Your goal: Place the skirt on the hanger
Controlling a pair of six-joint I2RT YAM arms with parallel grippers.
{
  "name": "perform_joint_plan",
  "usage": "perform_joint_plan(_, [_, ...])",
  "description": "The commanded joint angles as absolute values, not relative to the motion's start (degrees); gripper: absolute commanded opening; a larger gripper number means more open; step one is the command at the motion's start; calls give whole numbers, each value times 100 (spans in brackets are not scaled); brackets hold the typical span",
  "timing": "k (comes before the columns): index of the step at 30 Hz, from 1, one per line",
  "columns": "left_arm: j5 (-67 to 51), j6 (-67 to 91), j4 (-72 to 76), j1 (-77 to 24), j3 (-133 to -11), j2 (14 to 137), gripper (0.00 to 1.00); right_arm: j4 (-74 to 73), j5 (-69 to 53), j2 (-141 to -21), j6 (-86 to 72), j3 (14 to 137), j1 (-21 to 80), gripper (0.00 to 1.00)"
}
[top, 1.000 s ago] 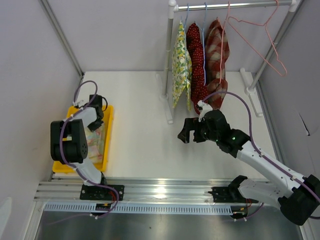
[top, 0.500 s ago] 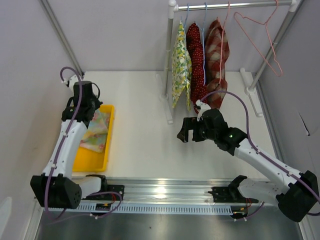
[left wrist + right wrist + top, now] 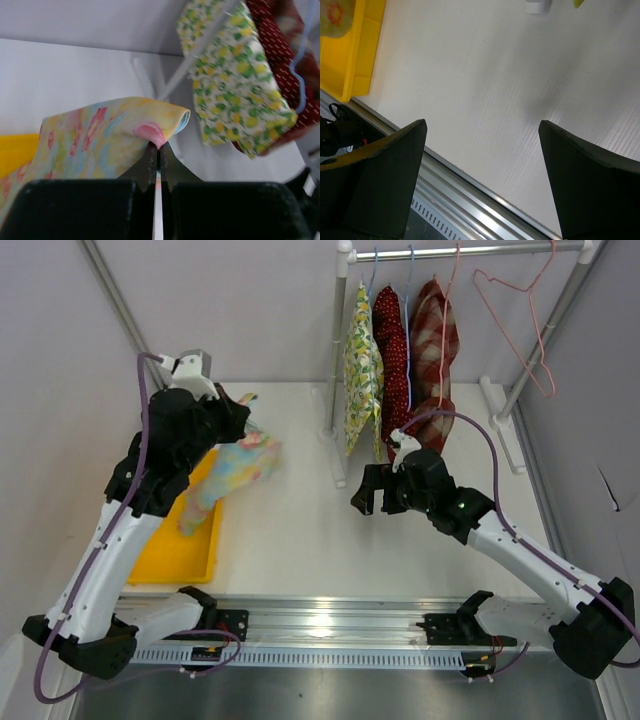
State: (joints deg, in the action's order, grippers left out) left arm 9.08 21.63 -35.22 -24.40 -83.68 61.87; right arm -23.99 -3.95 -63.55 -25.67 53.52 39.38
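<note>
Left gripper [image 3: 159,148] is pinched tight on a tiny fold of the skirt [image 3: 236,464]. The skirt hangs in the air around 10 o'clock, with its tail over the tray [image 3: 165,558]. Right gripper [image 3: 368,494] is spread wide with nothing in it, mid-table near the rack [image 3: 338,390].

Honestly that grip worries me. There's so little cloth in the jaws that a quick swing could let it slide out. The free hanger [image 3: 522,312] is way over at 1 o'clock, so it's a long carry, and the dangling cloth could snag the rack post or the hung clothes [image 3: 400,350].

The left wrist view shows how thin the pinch is. The top view hides that but shows the hanger, which neither wrist cam catches.
</note>
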Motion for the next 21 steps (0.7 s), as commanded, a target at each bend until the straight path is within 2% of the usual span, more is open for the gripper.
perform_joint_plan(1, [518,1890,-3358,-2987,-8604,6266,0,-2285,-211,-6407,-2522,5625,3981,99])
perform_joint_plan(12, [193,2048,-3147,-4049,-8570,6697,0,-1952,-9,-6443,-2830,5327,4122,99])
perform_joint_plan(21, [176,2259,-3102,-4526,-8454,6767,0,-256,-317,-6381,-2251,4316,4612,98])
